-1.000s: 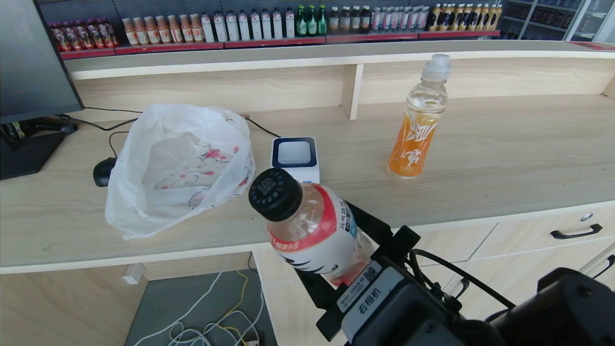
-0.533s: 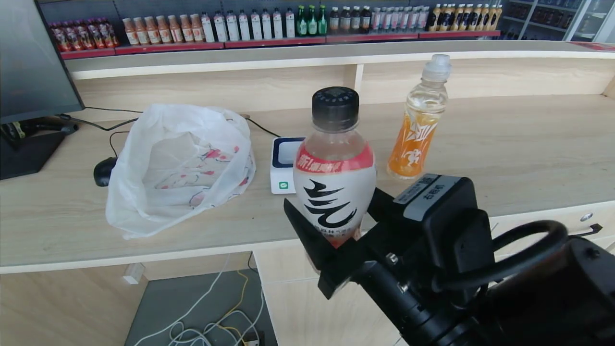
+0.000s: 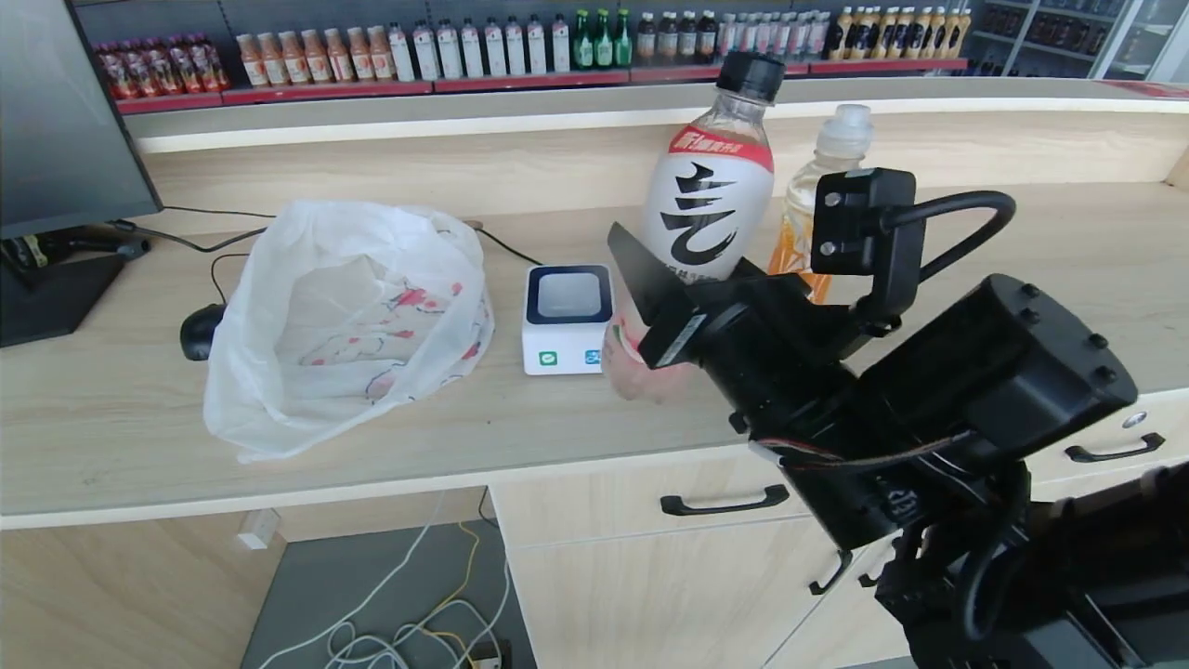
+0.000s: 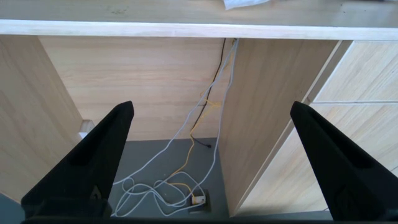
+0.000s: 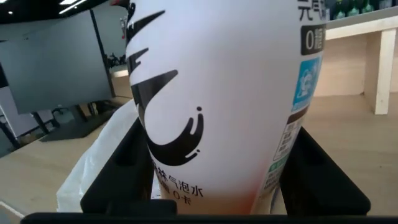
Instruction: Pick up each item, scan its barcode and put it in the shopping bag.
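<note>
Grips bottle (image 3: 706, 200) nearly upright in right gripper (image 3: 689, 307), jaws closed on its lower body, above counter (image 3: 372, 437) near front edge, just beside scanner (image 3: 567, 316). Hangs left gripper (image 4: 211, 109) wide open, empty, above counter height.

bag (image 3: 348, 325): sitting left of centre on counter (image 3: 139, 409)
scanner (image 3: 568, 316): sitting mid-frame, right of bag
bottle (image 3: 711, 200): hovering upper centre, before second bottle (image 3: 844, 126)

Bright, even indoor light — soft shadows on the counter (image 3: 139, 400); straight edges bow.
</note>
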